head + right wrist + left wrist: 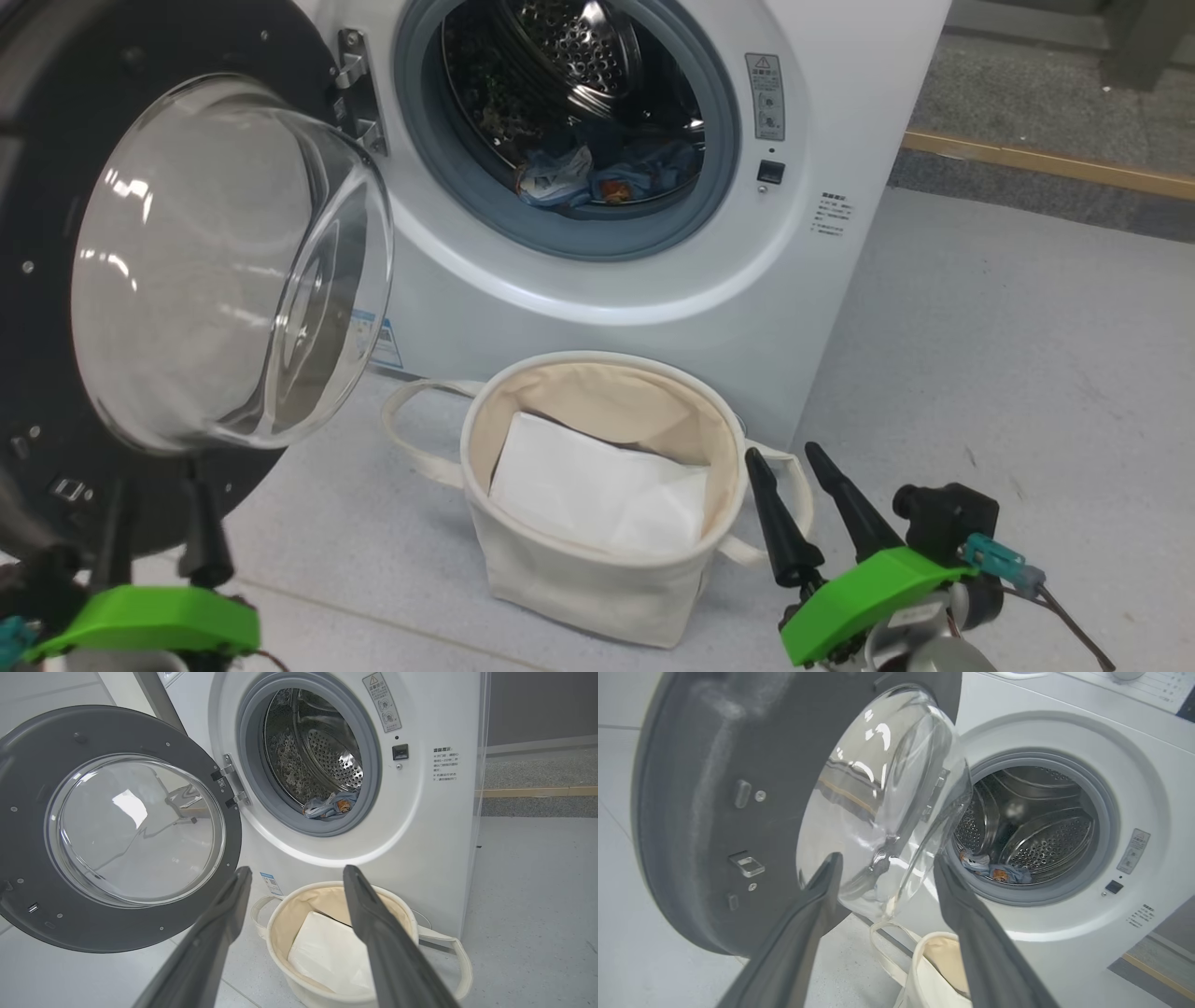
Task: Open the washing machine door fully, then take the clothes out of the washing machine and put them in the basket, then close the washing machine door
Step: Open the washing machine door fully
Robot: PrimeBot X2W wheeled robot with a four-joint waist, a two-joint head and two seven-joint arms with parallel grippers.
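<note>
the left gripper (888, 858), fingers spread and empty, hangs close to the glass dome (878, 802) of the washing machine door (233, 37); a careless lift could knock the door and swing it across the drum mouth (579, 103). the right gripper (782, 451), likewise spread and empty, hovers just beside the basket (597, 359). the bear-print clothes (644, 177) lie low behind the grey gasket (420, 140), where a shallow pinch might snag.

door (215, 261): open, left of washing machine (653, 308)
clothes (644, 173): in drum (579, 47)
basket (579, 588): before machine, near
sheet (597, 490): in basket
</note>
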